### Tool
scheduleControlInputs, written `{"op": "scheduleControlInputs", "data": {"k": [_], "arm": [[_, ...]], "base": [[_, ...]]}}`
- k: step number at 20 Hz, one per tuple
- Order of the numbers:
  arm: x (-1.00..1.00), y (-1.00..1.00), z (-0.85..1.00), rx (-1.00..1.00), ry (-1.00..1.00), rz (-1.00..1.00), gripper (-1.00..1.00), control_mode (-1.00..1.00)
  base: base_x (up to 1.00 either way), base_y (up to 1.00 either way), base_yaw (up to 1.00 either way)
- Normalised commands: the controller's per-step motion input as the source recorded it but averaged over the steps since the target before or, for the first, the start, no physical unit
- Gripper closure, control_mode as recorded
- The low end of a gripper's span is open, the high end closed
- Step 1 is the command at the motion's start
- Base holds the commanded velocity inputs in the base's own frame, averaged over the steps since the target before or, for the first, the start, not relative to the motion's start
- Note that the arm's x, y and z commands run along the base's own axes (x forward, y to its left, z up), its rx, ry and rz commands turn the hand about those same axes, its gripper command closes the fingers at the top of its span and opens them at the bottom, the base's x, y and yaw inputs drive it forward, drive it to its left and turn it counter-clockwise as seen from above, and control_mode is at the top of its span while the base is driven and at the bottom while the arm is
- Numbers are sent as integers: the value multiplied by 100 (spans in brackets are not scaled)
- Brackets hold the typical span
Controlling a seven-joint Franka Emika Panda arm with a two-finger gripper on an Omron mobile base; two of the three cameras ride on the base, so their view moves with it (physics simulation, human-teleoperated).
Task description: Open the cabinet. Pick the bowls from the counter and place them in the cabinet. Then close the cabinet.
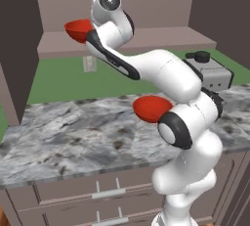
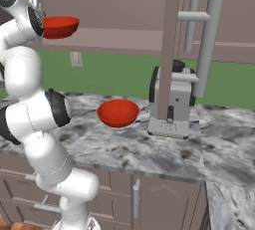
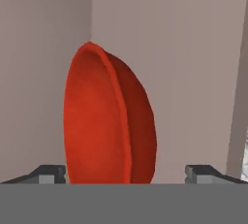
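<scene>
The cabinet (image 1: 146, 36) stands open, its doors swung out to the left (image 1: 17, 49) and right (image 2: 169, 50). One red bowl (image 1: 77, 29) (image 2: 60, 26) rests low inside it, at the front of the bottom board. My gripper (image 3: 126, 174) is raised to this bowl (image 3: 109, 121). The fingertips (image 3: 48, 173) stand wide on either side of its rim, with gaps, so the gripper is open. The arm hides the hand in the left base view. A second red bowl (image 1: 151, 108) (image 2: 118, 112) sits upright on the marbled counter (image 1: 58, 132) (image 2: 149, 154), below and to the right.
A grey coffee machine (image 1: 210, 71) (image 2: 172, 102) stands on the counter right of the lower bowl, behind the open right door with its grey bar handles (image 2: 211, 45). Brown drawers (image 1: 107, 191) run under the counter edge. An outlet (image 2: 75, 58) sits on the green wall.
</scene>
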Motion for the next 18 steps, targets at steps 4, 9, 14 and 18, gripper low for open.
{"op": "scheduleControlInputs", "data": {"k": [4, 9, 14, 18], "arm": [[-86, -71, 4, 2, 5, -15, -100, -100], [-99, -77, 0, 1, 7, -14, -100, -100], [-100, -75, 0, 0, 2, -13, -100, -100], [-100, -70, 0, 0, 0, -12, -100, -100]], "base": [[0, 0, 0], [0, 0, 0], [0, 0, 0], [0, 0, 0]]}}
